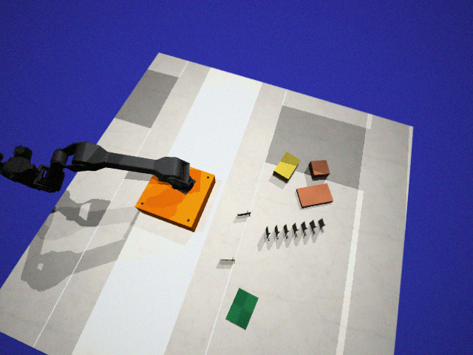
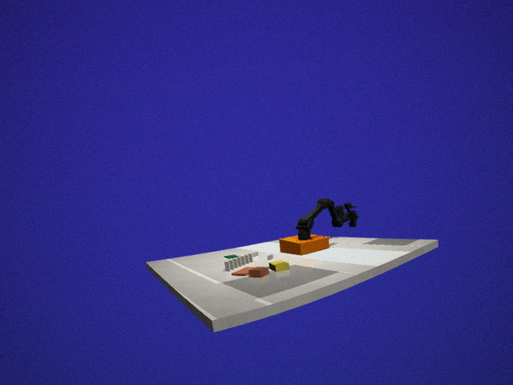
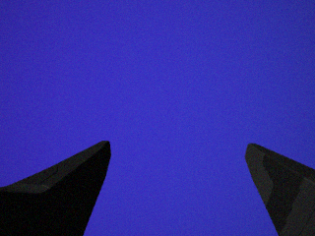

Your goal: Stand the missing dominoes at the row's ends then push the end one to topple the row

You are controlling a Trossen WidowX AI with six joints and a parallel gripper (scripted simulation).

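Clock directions are read in the top view about the orange base (image 1: pixel 165 206) (image 2: pixel 290 247), with twelve at the upper edge. The gripper (image 1: pixel 11 168) (image 2: pixel 353 212) (image 3: pixel 179 149) lies toward nine, raised and well apart from the dominoes. Its fingers stand nearly fully open with nothing between them, a posture that suits an approach yet to begin.

The standing row (image 1: pixel 295 229) (image 2: pixel 238 262), seven evenly spaced uprights, lies between three and four. The broad faces point along the line, presumably so that each piece can topple into the next. Two loose dominoes appear to rest on their long edges: the nearer loose domino (image 1: pixel 243 214) (image 2: pixel 270 257) between three and four, the farther loose domino (image 1: pixel 227 259) (image 2: pixel 255 253) between four and five. Both are apart from the row, leaving room for the fingers; each probably needs turning upright before release at the matching spacing.

The yellow block (image 1: pixel 286 167) (image 2: pixel 278 265), brown block (image 1: pixel 319 168) (image 2: pixel 259 272) and salmon slab (image 1: pixel 314 195) (image 2: pixel 242 271) lie around two to three, the slab near the row. The green piece (image 1: pixel 242 308) (image 2: pixel 231 257) lies toward five. An approach from six seems to offer better clearance.
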